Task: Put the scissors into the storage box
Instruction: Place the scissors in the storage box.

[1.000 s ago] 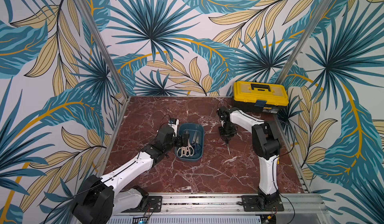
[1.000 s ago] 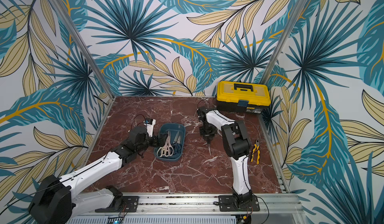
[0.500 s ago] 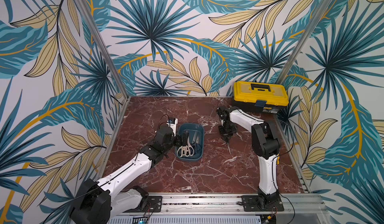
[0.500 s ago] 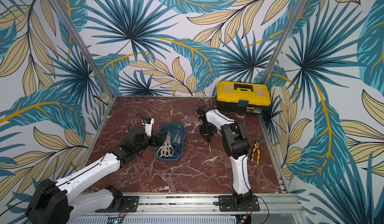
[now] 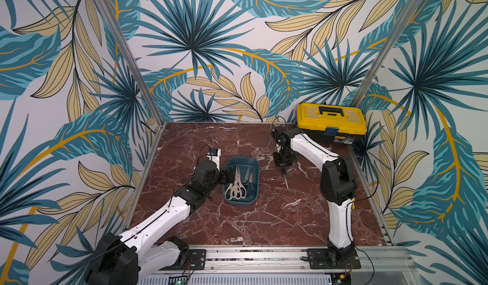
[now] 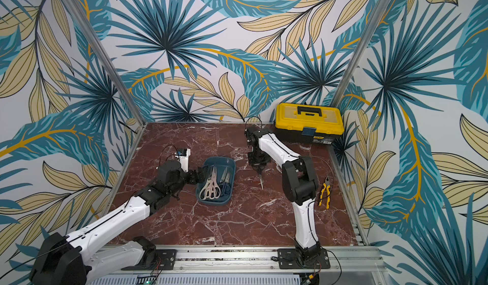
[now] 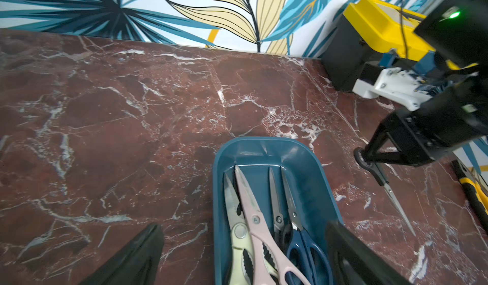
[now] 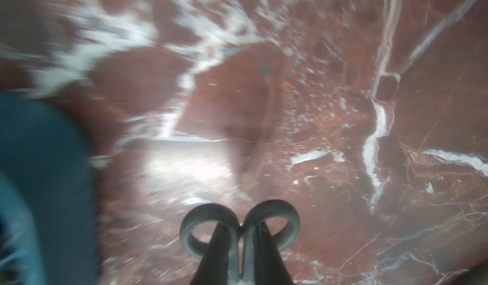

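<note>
In both top views, a small dark teal plastic storage box (image 5: 239,202) was seen near the middle of the red marble tabletop (image 5: 264,225), with bare stone open on every side and a yellow-and-black toolbox (image 5: 331,121) set in the far right corner. Several steel-bladed scissors (image 5: 235,188) were laid lengthwise inside it, handles toward the front rail. The left gripper (image 5: 224,176) was placed at the box's left wall. The right gripper (image 5: 283,164) was placed right of the box, apart from it, and was clamped on a slim black-handled pair of scissors (image 5: 286,178). The blades of that pair were pointed toward the front rail, its long axis roughly parallel to the box. Yellow-and-black pliers (image 6: 324,194) were seen in a top view near the right edge. In the left wrist view, the left jaws were spread wide, astride the box's near end. In the blurred right wrist view, two handle loops (image 8: 274,217) were seen pinched between dark fingers (image 8: 266,257); whether the blade tip touched the stone could not be told.
</note>
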Action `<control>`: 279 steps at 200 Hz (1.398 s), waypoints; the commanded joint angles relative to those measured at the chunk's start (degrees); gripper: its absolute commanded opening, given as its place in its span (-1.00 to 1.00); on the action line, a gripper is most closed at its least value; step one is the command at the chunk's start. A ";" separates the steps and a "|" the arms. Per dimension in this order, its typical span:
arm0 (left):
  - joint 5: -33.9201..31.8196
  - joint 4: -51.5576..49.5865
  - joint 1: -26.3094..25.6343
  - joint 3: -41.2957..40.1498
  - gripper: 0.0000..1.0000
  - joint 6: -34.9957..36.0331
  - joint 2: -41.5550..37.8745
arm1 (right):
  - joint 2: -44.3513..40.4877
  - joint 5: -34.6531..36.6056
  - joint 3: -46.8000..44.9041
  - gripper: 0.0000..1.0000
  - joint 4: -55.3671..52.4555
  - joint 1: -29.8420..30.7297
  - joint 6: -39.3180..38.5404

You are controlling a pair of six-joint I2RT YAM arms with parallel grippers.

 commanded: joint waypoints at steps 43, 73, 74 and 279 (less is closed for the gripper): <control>-10.55 0.55 1.20 -6.51 1.00 -4.16 -7.29 | 2.25 -11.58 11.58 -0.81 -0.19 11.17 7.54; -11.37 0.01 1.21 -7.63 1.00 -4.96 -9.15 | 7.72 -14.91 13.89 -0.81 4.78 11.99 12.26; -11.37 -0.08 1.23 -7.57 1.00 -4.96 -9.19 | 7.92 -14.91 14.02 -0.82 4.87 11.98 12.32; -37.18 20.87 4.40 -19.30 1.00 22.71 -11.96 | -46.35 29.04 -57.51 0.52 57.69 -6.58 -11.03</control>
